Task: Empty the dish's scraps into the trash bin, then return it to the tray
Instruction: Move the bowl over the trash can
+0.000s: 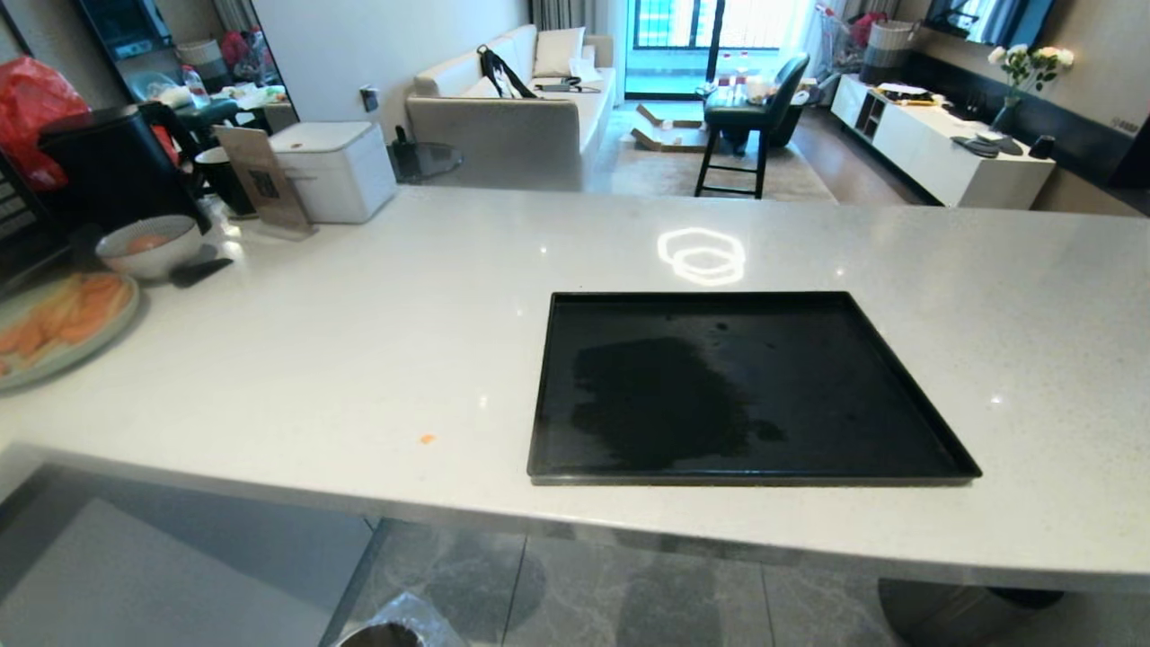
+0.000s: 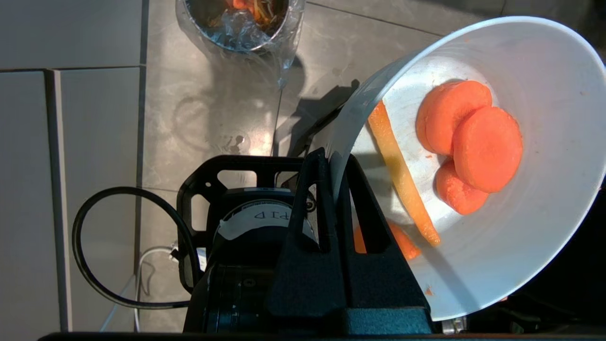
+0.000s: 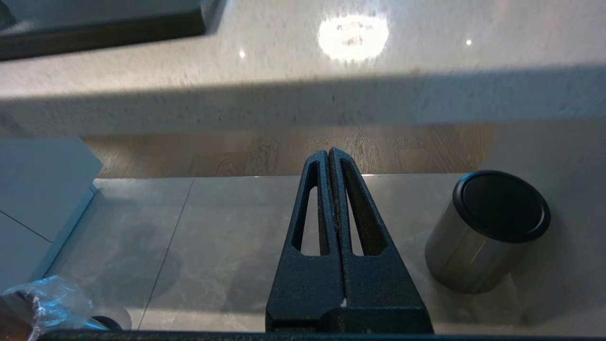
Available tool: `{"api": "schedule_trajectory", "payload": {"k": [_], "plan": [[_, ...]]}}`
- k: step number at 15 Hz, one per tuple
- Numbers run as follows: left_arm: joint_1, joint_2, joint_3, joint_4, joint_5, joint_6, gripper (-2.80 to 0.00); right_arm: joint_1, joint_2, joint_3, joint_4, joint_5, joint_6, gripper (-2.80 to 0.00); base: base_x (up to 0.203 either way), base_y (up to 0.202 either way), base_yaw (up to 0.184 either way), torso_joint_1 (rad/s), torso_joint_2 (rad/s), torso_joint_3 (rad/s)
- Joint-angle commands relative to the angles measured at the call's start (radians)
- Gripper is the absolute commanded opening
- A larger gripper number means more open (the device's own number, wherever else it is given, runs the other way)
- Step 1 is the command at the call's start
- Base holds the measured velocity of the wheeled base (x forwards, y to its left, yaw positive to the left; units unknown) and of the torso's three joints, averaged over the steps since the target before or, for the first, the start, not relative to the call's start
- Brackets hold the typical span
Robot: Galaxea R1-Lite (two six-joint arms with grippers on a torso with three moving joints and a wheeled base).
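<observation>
In the left wrist view my left gripper (image 2: pixel 334 158) is shut on the rim of the white dish (image 2: pixel 544 227), one finger inside and one outside. The dish is held tilted above the tiled floor. Its scraps (image 2: pixel 473 142), a few orange round slices and a thin yellow stick (image 2: pixel 400 175), still lie inside. The trash bin (image 2: pixel 241 23), shiny steel with a crinkled clear liner, stands on the floor ahead of the gripper, some way from the dish; its rim also peeks in below the counter (image 1: pixel 395 633). The black tray (image 1: pixel 746 386) lies bare on the counter. My right gripper (image 3: pixel 329 154) is shut on nothing, high, above the counter's level.
A brushed steel bin with a black top (image 3: pixel 487 232) stands on the floor to the right. On the counter's left end are a greyish bowl (image 1: pixel 148 247), a pale green plate of orange pieces (image 1: pixel 63 328) and a white box (image 1: pixel 332 171). An orange crumb (image 1: pixel 428 438) lies near the counter's front edge.
</observation>
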Motion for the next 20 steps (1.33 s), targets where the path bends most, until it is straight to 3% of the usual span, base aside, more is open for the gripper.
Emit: {"api": "schedule_trajectory", "payload": {"k": [1,17,20], "plan": [[0.000,-0.001,0.003,0.005,-0.001,-0.001,-2.80,0.000,0.001,-0.001,0.000,0.000,0.000,-2.80,0.000,0.000,0.000,-0.158,0.52,0.377],[0.001,-0.014,0.030,0.006,0.001,-0.001,-2.80,0.000,0.001,0.000,0.000,0.000,0.000,-2.80,0.000,0.000,0.000,-0.057,0.45,0.400],[0.002,-0.019,0.035,0.006,-0.001,-0.003,-2.80,0.000,0.001,0.000,0.000,0.000,0.000,-2.80,0.000,0.000,0.000,0.000,0.02,0.030]]}}
